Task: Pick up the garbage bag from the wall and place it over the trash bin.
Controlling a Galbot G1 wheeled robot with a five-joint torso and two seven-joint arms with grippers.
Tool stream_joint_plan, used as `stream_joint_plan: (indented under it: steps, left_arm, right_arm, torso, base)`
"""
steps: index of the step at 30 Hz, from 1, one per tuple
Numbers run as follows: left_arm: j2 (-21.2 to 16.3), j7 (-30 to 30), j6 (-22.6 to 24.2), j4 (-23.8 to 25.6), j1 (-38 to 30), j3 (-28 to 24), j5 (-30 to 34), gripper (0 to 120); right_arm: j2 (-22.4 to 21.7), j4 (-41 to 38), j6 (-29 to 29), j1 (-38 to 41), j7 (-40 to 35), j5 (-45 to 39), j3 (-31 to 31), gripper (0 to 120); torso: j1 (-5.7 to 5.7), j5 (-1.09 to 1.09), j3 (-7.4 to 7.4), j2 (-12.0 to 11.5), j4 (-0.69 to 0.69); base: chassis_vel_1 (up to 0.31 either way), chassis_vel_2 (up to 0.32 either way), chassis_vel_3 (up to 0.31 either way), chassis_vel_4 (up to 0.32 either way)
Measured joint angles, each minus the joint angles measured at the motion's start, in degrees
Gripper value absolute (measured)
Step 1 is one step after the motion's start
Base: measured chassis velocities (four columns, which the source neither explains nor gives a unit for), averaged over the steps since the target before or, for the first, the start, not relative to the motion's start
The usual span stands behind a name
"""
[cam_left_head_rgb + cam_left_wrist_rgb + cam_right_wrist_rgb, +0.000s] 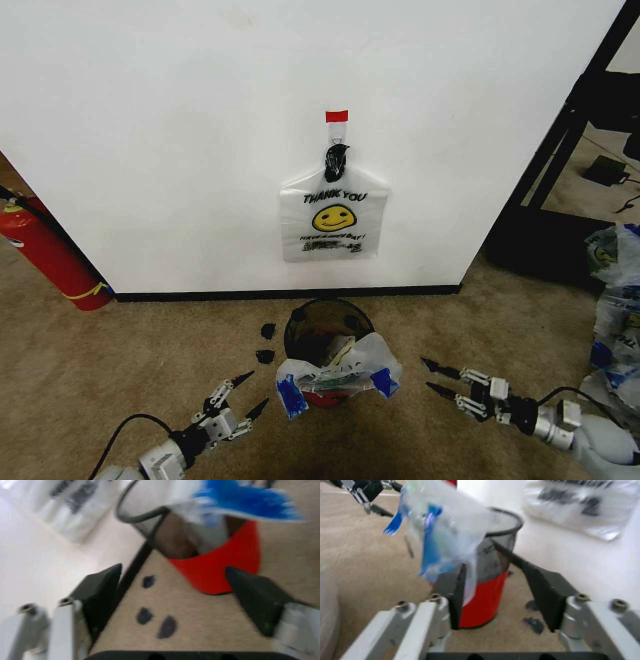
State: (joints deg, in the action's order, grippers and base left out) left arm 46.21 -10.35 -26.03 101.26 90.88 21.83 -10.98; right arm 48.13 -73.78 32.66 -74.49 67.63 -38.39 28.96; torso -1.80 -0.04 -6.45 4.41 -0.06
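- Head view: a thin translucent white plastic garbage bag (334,214) with a yellow smiley face hangs at frame centre from a small hook under a red tape strip (337,116) on the plain white wall (180,130). Below it the small round black trash bin (328,330) with a red base stands on beige carpet (120,370), a second crumpled white-and-blue bag (338,380) draped over its near rim. The left gripper (247,393) at lower left and the right gripper (428,376) at lower right flank the bin, jaws spread, holding nothing.
- Left wrist view: the bin's red base (220,564) sits between the spread black fingers (102,588).
- Right wrist view: the draped bag (445,532) hangs over the mesh rim (507,521).
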Motion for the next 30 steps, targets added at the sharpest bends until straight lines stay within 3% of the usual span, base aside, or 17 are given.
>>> stream_joint_plan:
  steps: [2, 4, 6, 8, 10, 11, 12, 14, 16, 19, 26, 30]
  left_arm:
    - [-0.42, -0.17, 0.16, -0.12, -1.54, 0.80, 1.69, 91]
    - [-0.88, -0.17, 2.27, 0.36, -5.26, 1.43, 7.03, 100]
    - [-0.86, 0.05, 6.68, 1.52, -10.77, 0.05, 15.46, 106]
    - [-0.80, 0.05, 8.71, 1.98, -12.54, -0.66, 18.98, 108]
    - [-0.82, -0.75, 13.65, 2.92, -15.71, -2.18, 26.73, 110]
    - [-1.18, -2.61, 20.09, 3.46, -19.61, -4.10, 34.31, 112]
    - [-1.53, -3.38, 23.70, 3.25, -22.64, -6.23, 37.94, 114]
    - [-1.72, -3.63, 25.48, 2.83, -24.70, -7.96, 39.77, 114]
    - [-2.05, -3.27, 31.82, 1.07, -32.35, -15.02, 44.66, 114]
    - [-1.48, -0.47, 43.76, 0.13, -42.53, -23.90, 50.32, 114]
    - [1.09, 1.62, 53.49, -1.61, -51.49, -30.66, 53.03, 109]
    - [8.42, 6.40, 62.67, -11.58, -63.54, -43.73, 49.30, 101]
  right_arm:
    - [0.05, -0.94, 0.26, -0.06, -0.16, -1.75, 0.58, 53]
    - [0.55, -4.24, 1.71, -0.80, -3.91, -5.15, 0.62, 65]
    - [1.73, -9.41, 3.98, -2.00, -13.86, -8.11, -0.98, 75]
    - [2.30, -11.55, 4.47, -2.34, -18.15, -8.60, -1.65, 79]
    - [3.33, -15.07, 4.83, -2.79, -24.95, -8.36, -2.75, 86]
    - [4.37, -17.79, 4.92, -2.86, -30.26, -5.96, -3.59, 93]
    - [4.86, -18.96, 4.99, -2.86, -31.98, -4.35, -3.77, 96]
    - [5.19, -19.66, 5.02, -2.84, -32.78, -3.24, -3.83, 98]
    - [5.79, -21.55, 5.00, -3.09, -34.20, -0.76, -3.88, 100]
    - [5.87, -24.68, 4.50, -5.27, -35.67, 0.34, -3.58, 100]
    - [6.21, -25.93, 4.51, -6.94, -35.83, 1.14, -2.46, 100]
    - [7.13, -28.06, 5.18, -10.64, -36.06, 1.74, 0.50, 100]
  torso:
    - [0.00, -0.01, 0.00, 0.00, -0.01]
    - [0.00, -0.01, 0.00, 0.00, -0.02]
    - [-0.01, -0.01, 0.00, 0.00, -0.05]
    - [0.00, 0.00, 0.00, 0.00, -0.06]
    - [0.00, -0.02, 0.00, -0.01, -0.05]
    - [0.00, -0.02, 0.00, -0.01, 0.01]
    - [0.00, 0.03, 0.00, -0.01, 0.02]
    - [0.00, 0.04, 0.00, -0.01, 0.03]
    - [-0.01, -0.06, -0.01, -0.01, -0.03]
    - [-0.01, 0.02, -0.01, -0.01, -0.03]
    - [-0.01, 0.02, -0.01, -0.01, -0.01]
    - [-0.01, -0.02, -0.01, -0.01, -0.03]
  base:
    - [0.000, 0.000, 0.000, 0.000]
    - [0.000, 0.000, 0.000, 0.000]
    - [0.000, 0.000, 0.000, 0.000]
    - [0.000, 0.000, 0.000, 0.000]
    - [0.000, 0.000, 0.000, 0.000]
    - [0.000, 0.000, 0.000, 0.000]
    - [0.000, 0.000, 0.000, 0.000]
    - [0.000, 0.000, 0.000, 0.000]
    - [0.000, 0.000, 0.000, 0.000]
    - [0.000, 0.000, 0.000, 0.000]
    - [0.000, 0.000, 0.000, 0.000]
    - [0.000, 0.000, 0.000, 0.000]
